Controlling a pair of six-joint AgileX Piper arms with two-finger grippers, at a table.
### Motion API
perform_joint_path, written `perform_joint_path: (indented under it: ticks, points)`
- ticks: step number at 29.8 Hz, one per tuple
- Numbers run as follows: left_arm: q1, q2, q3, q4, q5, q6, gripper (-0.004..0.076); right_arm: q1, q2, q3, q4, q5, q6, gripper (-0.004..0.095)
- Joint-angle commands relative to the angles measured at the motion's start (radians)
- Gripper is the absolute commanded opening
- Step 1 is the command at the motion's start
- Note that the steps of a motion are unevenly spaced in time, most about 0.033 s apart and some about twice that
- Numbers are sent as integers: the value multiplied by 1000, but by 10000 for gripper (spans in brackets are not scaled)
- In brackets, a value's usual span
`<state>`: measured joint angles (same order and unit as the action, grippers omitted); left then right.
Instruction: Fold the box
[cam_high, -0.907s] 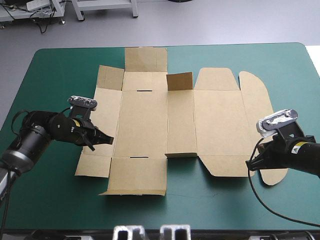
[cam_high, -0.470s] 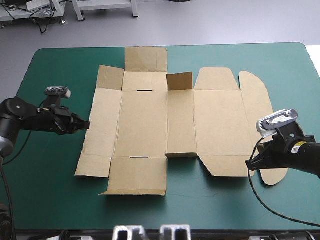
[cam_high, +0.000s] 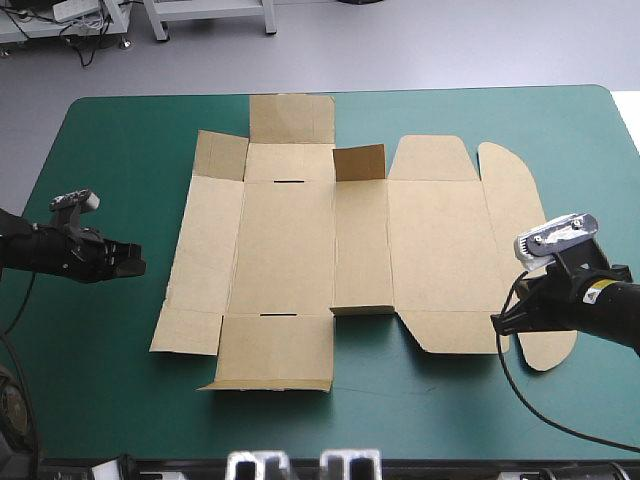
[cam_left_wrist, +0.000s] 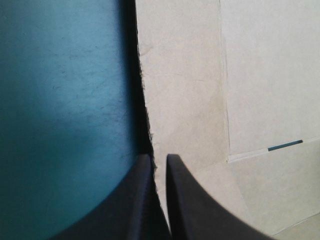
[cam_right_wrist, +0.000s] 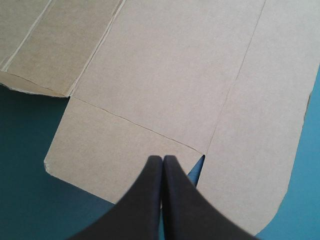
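Teal-green table (cam_high: 100, 140), brown box (cam_high: 290, 250) flat, left gripper (cam_high: 140, 263) beside it, right gripper (cam_high: 497, 322) at its corner, only the right finger pair pressed together, left arm (cam_high: 40, 248) cropped.

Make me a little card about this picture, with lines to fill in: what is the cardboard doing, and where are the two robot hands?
Thing: box, brown board, spread flat, not folded yet
Lying on: teal-green table cover
Left gripper: slightly open, holding nothing, over the cover beside the box's left edge, apart from it
Right gripper: shut, tip at the box's near right edge, next to the rounded flap
Holding the box: neither gripper
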<state>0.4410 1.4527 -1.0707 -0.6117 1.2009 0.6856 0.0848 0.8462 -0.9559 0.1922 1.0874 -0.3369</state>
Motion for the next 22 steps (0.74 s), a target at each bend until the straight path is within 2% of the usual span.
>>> perform_joint_path:
  ticks: [1,4,6,16,22]
  points:
    - [2,26,-29,-87,6,3,247,-4,-1,-21,8,-51,0,-17]
    - [2,80,-29,-114,35,20,417,-4,-1,-21,8,-51,0,-17]
    - [2,117,-29,-129,71,48,470,-4,-1,-21,8,-51,0,-17]
    - [-2,237,-29,-198,96,117,473,-4,-1,-21,8,-49,0,-17]
    - [-63,255,-29,-203,96,119,473,-4,-1,-21,8,-49,0,-17]
